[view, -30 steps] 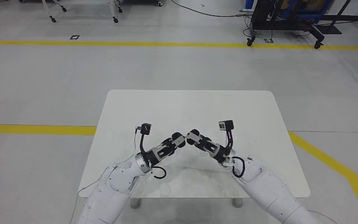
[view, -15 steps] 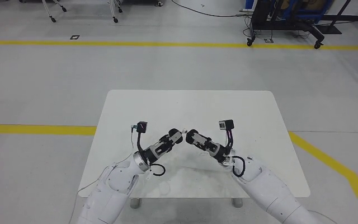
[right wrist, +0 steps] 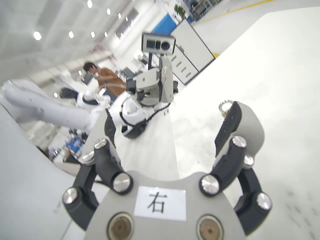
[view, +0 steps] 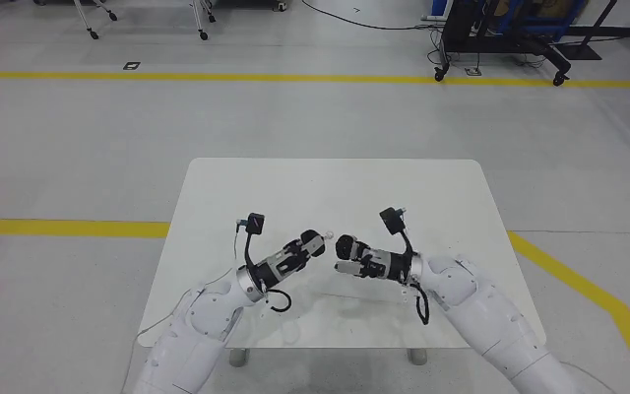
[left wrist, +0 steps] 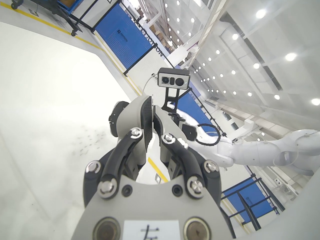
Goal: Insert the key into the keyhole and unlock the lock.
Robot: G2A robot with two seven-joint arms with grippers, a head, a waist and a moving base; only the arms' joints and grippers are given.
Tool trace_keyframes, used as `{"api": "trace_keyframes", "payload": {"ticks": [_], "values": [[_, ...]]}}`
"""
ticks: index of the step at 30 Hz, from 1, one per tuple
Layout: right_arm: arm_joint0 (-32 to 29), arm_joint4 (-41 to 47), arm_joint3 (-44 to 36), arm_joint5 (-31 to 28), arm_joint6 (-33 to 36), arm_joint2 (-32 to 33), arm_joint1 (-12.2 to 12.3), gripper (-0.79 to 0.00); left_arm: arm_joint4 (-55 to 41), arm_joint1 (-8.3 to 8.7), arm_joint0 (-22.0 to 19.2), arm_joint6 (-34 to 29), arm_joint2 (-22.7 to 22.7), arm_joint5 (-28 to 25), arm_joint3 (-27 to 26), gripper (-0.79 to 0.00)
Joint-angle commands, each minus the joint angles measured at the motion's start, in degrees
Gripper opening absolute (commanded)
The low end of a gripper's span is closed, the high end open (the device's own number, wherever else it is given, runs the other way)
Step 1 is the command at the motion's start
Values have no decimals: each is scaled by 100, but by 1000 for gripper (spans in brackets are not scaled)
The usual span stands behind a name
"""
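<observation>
Right forearm now lies more nearly level across the table [view: 335,187] than half a second ago, and the right gripper [view: 342,245] has drawn slightly back from the left gripper [view: 318,237]. A second ago the two tips met; they now stand just apart, tip facing tip, above the near middle of the table. The left arm has shifted only a little, and its wrist camera [view: 256,223] sits a touch farther toward the centre.

Left gripper: the ribbed pads [left wrist: 147,116] are pressed together along their length. Whether anything thin is caught between them cannot be told.

Right gripper: the fingers [right wrist: 228,123] stand wide apart, with bare table between them.

Task object: a small silvery metal ring [right wrist: 224,106] with a brass-coloured piece shows just at the tip of one right finger. Whether it is the key or part of the lock, and whether it touches the finger, cannot be told.

Markings: the left base label [left wrist: 151,229] and the right base label [right wrist: 160,203] are white rectangles, each bearing one black character, set between two round fittings. The blue screens [left wrist: 125,41] in the room behind carry dark print.
</observation>
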Motion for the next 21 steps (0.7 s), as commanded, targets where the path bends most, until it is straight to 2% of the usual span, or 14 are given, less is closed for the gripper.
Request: {"api": "trace_keyframes", "payload": {"ticks": [1,4,6,11,14,18,21], "values": [[0,79,-127,65,538,160,87,0,473,16,-49,-73,21,-88,-18,-785],[-32,78,-395,155,1006,432,204,-22,927,33,-59,-187,109,-267,-33,-785],[-88,142,-558,191,1222,526,256,-169,947,40,-63,-267,168,-378,-33,-785],[-127,305,-719,378,1565,594,325,-394,699,70,-126,-541,236,-560,21,-785],[-108,350,-696,424,1655,569,338,-419,630,87,-150,-608,242,-577,38,-785],[-82,387,-637,403,1614,539,342,-520,633,102,-168,-643,286,-580,51,-785],[-62,404,-598,411,1600,501,343,-533,635,109,-186,-641,323,-591,60,-785]]}}
